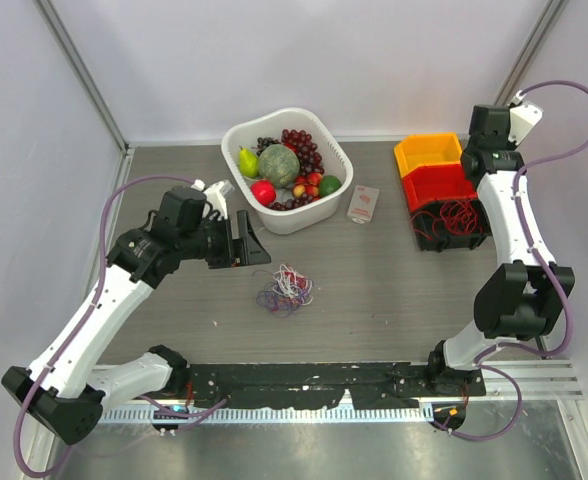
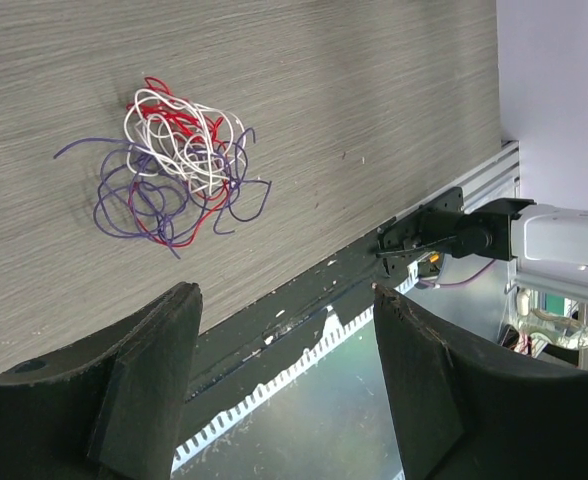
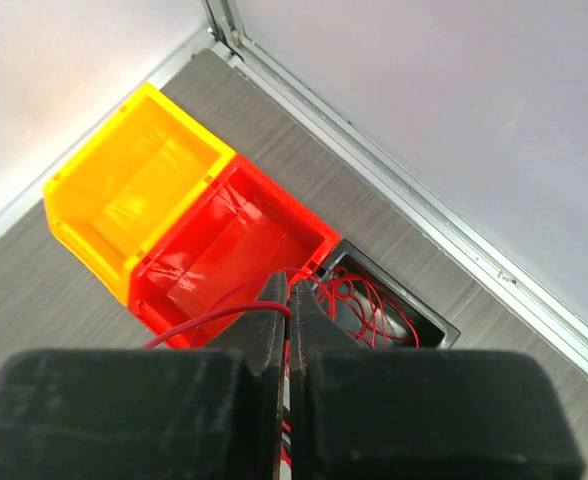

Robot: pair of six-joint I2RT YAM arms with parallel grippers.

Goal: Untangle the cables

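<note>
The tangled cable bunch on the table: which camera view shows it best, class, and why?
The left wrist view: the cables appear large, with red, white and purple strands distinct. The top external view shows them small; the right wrist view misses the bunch.

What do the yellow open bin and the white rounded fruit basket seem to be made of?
The yellow open bin looks like glossy moulded plastic: light glints off its smooth inner walls. The white rounded fruit basket is probably plastic too, judging by its thick, even rim; its finish is unclear.
</note>
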